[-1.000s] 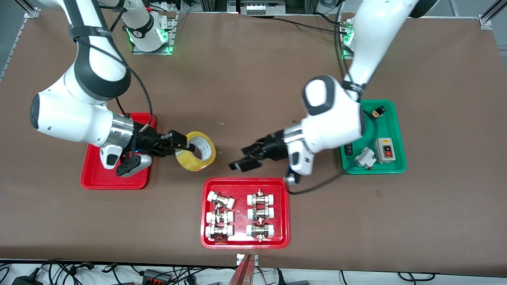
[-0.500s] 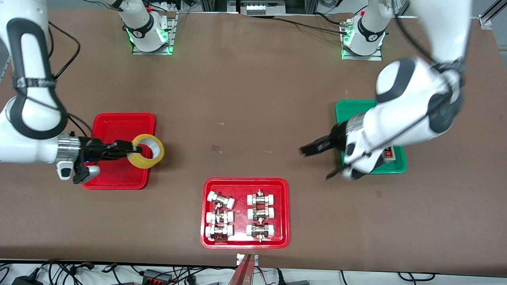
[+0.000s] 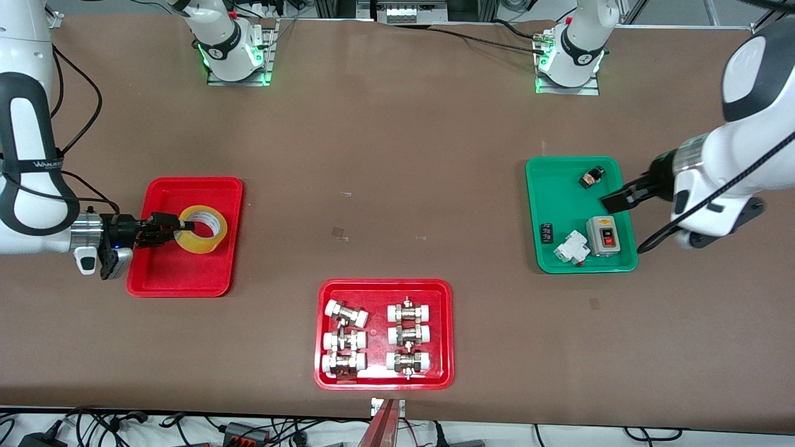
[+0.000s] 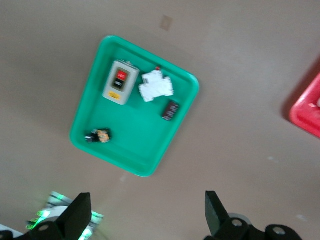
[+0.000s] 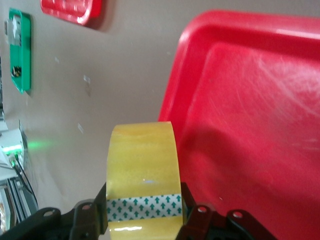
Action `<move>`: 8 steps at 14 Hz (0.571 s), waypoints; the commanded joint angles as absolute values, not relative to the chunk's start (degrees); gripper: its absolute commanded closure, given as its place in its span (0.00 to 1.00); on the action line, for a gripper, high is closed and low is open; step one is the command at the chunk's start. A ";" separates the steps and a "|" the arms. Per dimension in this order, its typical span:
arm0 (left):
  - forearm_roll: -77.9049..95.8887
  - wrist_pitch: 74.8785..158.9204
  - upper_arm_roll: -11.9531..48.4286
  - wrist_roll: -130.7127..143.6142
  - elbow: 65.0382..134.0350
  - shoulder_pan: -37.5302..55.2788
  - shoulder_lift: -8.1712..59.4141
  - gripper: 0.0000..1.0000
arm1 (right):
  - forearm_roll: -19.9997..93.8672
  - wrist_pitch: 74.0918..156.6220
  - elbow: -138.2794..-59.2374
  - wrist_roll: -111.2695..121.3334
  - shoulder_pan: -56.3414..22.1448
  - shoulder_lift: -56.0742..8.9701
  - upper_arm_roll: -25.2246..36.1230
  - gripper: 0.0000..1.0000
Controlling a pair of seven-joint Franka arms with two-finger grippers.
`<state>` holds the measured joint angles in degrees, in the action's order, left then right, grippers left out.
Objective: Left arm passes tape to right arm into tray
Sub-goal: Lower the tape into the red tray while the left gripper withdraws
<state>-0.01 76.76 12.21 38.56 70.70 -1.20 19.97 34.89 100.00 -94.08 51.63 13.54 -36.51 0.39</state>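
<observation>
One tape [image 5: 143,175], arrow-printed strip.

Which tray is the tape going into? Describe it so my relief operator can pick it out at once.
Look toward the right arm's end of the table: the plain red tray lies there, under the right gripper, which holds the yellowish tape over it. Unlike the other red tray, which is full of white-capped metal fittings, and the green tray under the open left gripper, it holds nothing yet.
</observation>
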 commanded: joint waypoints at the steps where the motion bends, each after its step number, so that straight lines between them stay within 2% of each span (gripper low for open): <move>1: -2.72 78.12 13.70 34.72 79.76 -0.53 14.00 0.00 | 31.92 101.42 -94.83 56.15 14.24 -37.00 -0.70 0.89; 3: -2.64 88.19 14.15 34.11 95.54 -0.88 4.18 0.00 | 28.40 104.31 -95.71 56.69 13.89 -37.00 -0.79 0.39; 4: -2.64 93.29 14.06 33.58 103.46 -0.79 -0.48 0.00 | 27.52 105.28 -96.15 56.78 13.80 -37.00 -0.79 0.11; 5: -2.64 95.86 14.06 32.70 106.67 -0.88 -2.44 0.00 | 27.34 106.25 -96.67 56.86 13.54 -36.91 -0.70 0.00; 8: -3.25 96.42 13.27 19.73 102.85 -4.55 -0.63 0.00 | 22.34 112.83 -99.66 58.18 11.79 -35.08 -0.79 0.00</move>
<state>-1.99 94.85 13.95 28.31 102.08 -1.40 0.99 25.27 108.75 -96.06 56.82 13.10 -37.85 -0.39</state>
